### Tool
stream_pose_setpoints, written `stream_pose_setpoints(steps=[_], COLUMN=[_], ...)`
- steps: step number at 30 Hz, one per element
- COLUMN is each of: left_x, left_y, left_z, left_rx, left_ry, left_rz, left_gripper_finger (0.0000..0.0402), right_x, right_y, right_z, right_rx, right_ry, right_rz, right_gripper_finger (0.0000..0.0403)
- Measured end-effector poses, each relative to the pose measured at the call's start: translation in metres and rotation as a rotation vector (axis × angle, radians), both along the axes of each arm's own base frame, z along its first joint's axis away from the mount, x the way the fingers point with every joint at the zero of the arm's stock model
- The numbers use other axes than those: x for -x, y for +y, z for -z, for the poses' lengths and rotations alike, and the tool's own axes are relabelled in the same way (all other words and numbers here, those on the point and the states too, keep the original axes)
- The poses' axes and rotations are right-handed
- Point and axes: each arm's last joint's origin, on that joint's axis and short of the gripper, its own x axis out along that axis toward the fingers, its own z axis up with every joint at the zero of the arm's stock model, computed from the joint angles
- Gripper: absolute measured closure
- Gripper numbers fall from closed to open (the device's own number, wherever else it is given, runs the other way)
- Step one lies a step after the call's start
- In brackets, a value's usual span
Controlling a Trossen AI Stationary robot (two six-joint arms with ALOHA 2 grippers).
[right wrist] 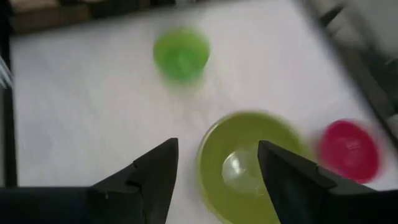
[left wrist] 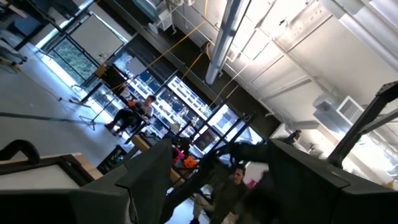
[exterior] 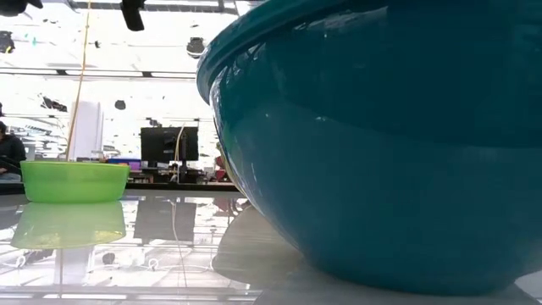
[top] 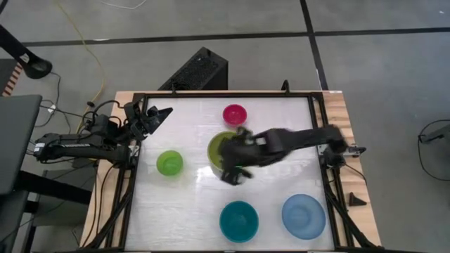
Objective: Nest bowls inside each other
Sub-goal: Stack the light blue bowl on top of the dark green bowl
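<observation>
Five bowls stand on the white table, each on its base. The olive-green bowl (top: 216, 149) is in the middle, the magenta bowl (top: 235, 114) beyond it, and the bright green bowl (top: 169, 163) to its left. The teal bowl (top: 239, 221) and the light blue bowl (top: 304, 216) stand near the front edge. My right gripper (top: 233, 173) hangs open above the olive-green bowl's near rim (right wrist: 249, 165) and touches nothing. My left gripper (top: 159, 114) waits open at the far left corner, pointing up into the room (left wrist: 217, 186).
A black frame (top: 131, 169) runs around the table. In the low view the teal bowl (exterior: 381, 144) fills most of the picture, with the bright green bowl (exterior: 74, 180) to its left. People show in the room beyond (left wrist: 140, 112).
</observation>
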Motion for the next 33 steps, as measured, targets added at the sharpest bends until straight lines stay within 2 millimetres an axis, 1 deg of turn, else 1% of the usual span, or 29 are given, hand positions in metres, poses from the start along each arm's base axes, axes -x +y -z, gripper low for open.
stream_pose_setpoints(steps=[3,6,8,11,13,14,16,18,20,23,25,28,33], left_x=[0.000,-0.001,-0.001,-0.001,-0.001,-0.001,-0.001,-0.001,-0.001,-0.001,0.000,0.000,0.000], left_y=[0.000,0.000,0.000,0.000,0.000,0.000,0.000,0.000,0.001,0.001,0.001,0.002,0.002], left_z=[0.001,0.001,0.001,0.001,0.001,0.001,0.001,0.001,0.001,0.001,0.001,0.002,0.002], left_rx=[-0.012,-0.014,-0.015,-0.012,-0.011,-0.011,-0.011,-0.008,0.003,0.013,0.023,0.039,0.048], left_ry=[0.012,0.020,0.021,0.021,0.021,0.020,0.021,0.020,0.018,0.017,0.013,0.009,0.007], left_rz=[-0.009,-0.012,-0.013,-0.013,-0.012,-0.012,-0.012,-0.012,-0.017,-0.033,-0.035,-0.039,-0.039], left_gripper_finger=[0.0152,0.0152,0.0152,0.0152,0.0152,0.0152,0.0152,0.0152,0.0152,0.0152,0.0152,0.0152,0.0152], right_x=[0.049,0.099,0.129,0.167,0.183,0.190,0.202,0.211,0.219,0.230,0.236,0.250,0.276], right_y=[0.009,0.018,0.025,0.038,0.052,0.058,0.070,0.075,0.079,0.080,0.076,0.064,0.045], right_z=[-0.039,-0.064,-0.072,-0.076,-0.076,-0.074,-0.065,-0.049,-0.029,0.006,0.029,0.058,0.098], right_rx=[0.024,0.030,0.026,0.033,0.029,0.056,0.042,0.016,-0.031,-0.095,-0.136,-0.188,-0.245], right_ry=[-0.131,-0.216,-0.257,-0.323,-0.403,-0.438,-0.504,-0.535,-0.572,-0.576,-0.510,-0.332,-0.123], right_rz=[0.035,0.076,0.102,0.139,0.155,0.149,0.161,0.177,0.203,0.230,0.242,0.248,0.231], right_gripper_finger=[0.0158,0.0165,0.0169,0.0170,0.0171,0.0171,0.0171,0.0171,0.0171,0.0171,0.0171,0.0171,0.0171])
